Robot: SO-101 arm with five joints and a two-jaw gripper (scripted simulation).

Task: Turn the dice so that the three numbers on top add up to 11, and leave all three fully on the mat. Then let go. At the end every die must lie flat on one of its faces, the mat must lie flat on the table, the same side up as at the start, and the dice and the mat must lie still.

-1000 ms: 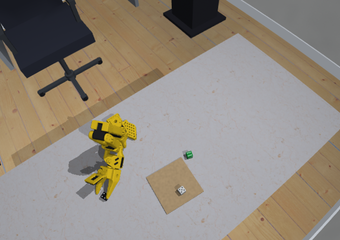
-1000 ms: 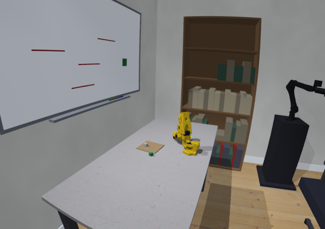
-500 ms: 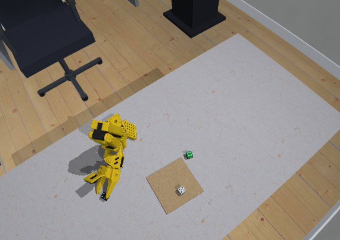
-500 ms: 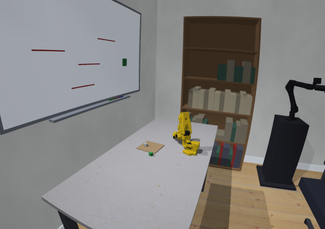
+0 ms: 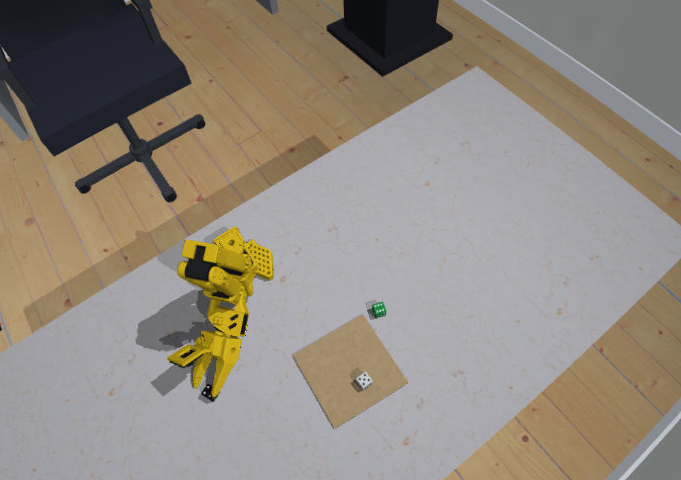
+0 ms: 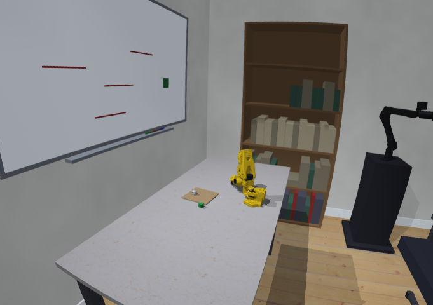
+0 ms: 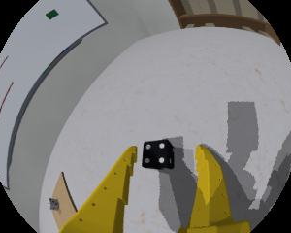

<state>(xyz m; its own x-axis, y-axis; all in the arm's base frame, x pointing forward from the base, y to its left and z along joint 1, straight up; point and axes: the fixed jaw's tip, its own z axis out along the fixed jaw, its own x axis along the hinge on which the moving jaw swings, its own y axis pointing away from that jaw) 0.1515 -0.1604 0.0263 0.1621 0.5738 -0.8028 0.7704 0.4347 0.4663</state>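
Observation:
A black die (image 5: 207,392) (image 7: 157,154) lies on the grey table, off the tan mat (image 5: 326,356) (image 6: 207,196) (image 7: 66,196) and well to its left. The face towards the wrist camera shows four pips. My gripper (image 5: 205,387) (image 7: 165,151) (image 6: 233,180) is down at the table with the black die between its fingertips. It is open, with a gap between the die and the right finger. A white die (image 5: 363,380) (image 6: 194,192) (image 7: 54,204) lies flat on the mat. A green die (image 5: 378,309) (image 6: 201,204) lies on the table just off the mat's far corner.
The arm's base (image 5: 222,263) (image 6: 254,197) stands near the table edge. An office chair (image 5: 86,73), a black pedestal (image 5: 389,28) (image 6: 375,201) with a dark arm, a bookshelf (image 6: 292,118) and a whiteboard (image 6: 79,79) surround the table.

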